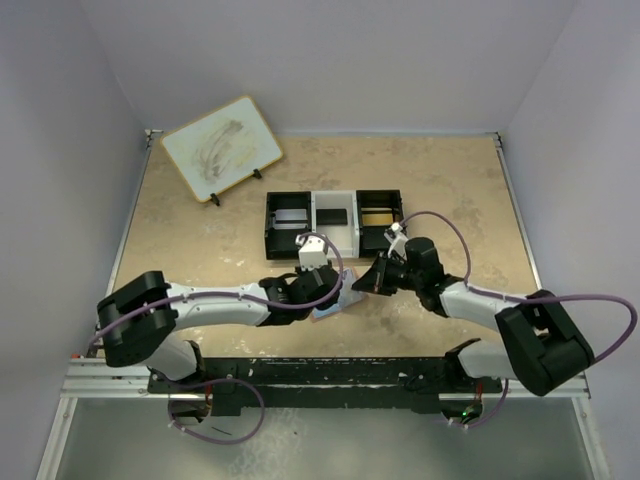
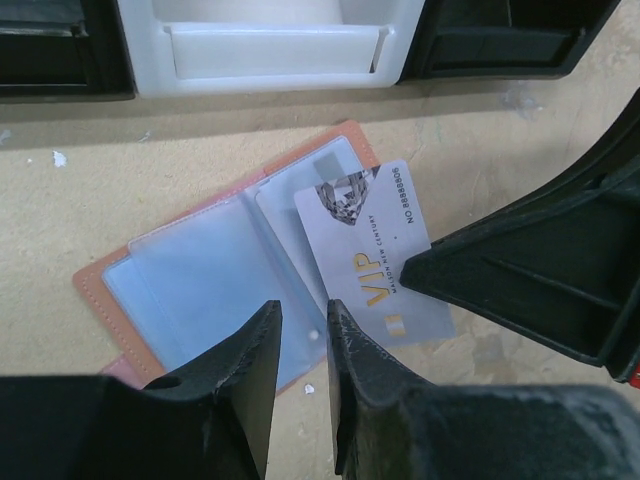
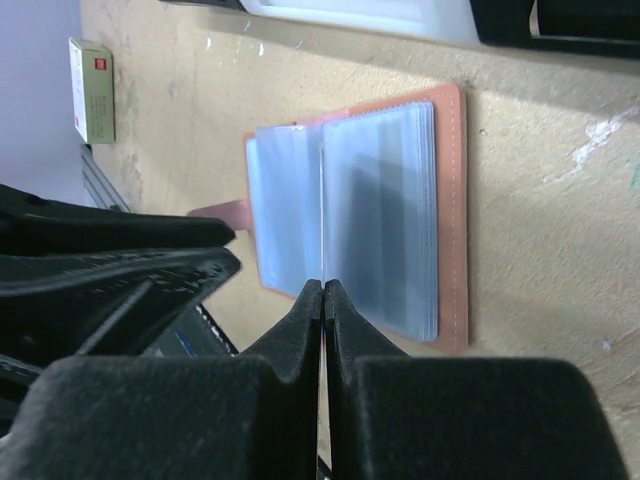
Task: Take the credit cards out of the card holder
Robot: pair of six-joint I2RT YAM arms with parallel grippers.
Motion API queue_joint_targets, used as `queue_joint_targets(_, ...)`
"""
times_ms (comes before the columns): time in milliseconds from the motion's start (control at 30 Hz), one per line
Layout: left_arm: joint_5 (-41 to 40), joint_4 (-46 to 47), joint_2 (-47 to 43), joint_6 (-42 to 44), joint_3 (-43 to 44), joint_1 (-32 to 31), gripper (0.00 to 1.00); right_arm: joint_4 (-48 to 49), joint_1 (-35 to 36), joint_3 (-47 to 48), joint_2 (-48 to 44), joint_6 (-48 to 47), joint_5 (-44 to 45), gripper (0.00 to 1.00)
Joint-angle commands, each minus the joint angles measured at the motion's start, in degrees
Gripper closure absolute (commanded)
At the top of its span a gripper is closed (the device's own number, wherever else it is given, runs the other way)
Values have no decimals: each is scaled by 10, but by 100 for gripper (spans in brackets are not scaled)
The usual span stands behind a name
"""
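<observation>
Reddish-brown leather card holder (image 2: 200, 280), open just before the black-and-white tray (image 2: 270, 50); grey plastic credit card (image 2: 375, 260) half out. We see the left gripper (image 2: 303, 310) slightly spread and the right gripper (image 3: 322, 285) pressed together; unpinned, the holder may drag along.

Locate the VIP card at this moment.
In the left wrist view, the VIP card lies right of centre, half out of the open card holder's right sleeve, its right edge at the right gripper's tip.
</observation>
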Motion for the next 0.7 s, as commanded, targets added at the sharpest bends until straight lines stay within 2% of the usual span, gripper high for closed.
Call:
queue_joint_targets(0, 13, 36, 44, 10, 25, 4, 77, 20, -1, 34, 37, -11, 11, 100)
queue_joint_targets(200, -4, -16, 83, -15, 29, 5, 79, 59, 0, 28, 87, -8, -23, 100)
queue_joint_targets(433, -24, -87, 52, -51, 8, 4, 82, 40, 0, 19, 76, -32, -23, 100)
queue_joint_targets(567, -34, -85, 28, -38, 31, 4, 80, 43, 0, 19, 87, -30, -25, 100)
queue_joint_targets(667, -20, -49, 39, -6, 58, 4, 77, 52, 0, 16, 84, -19, -19, 100)
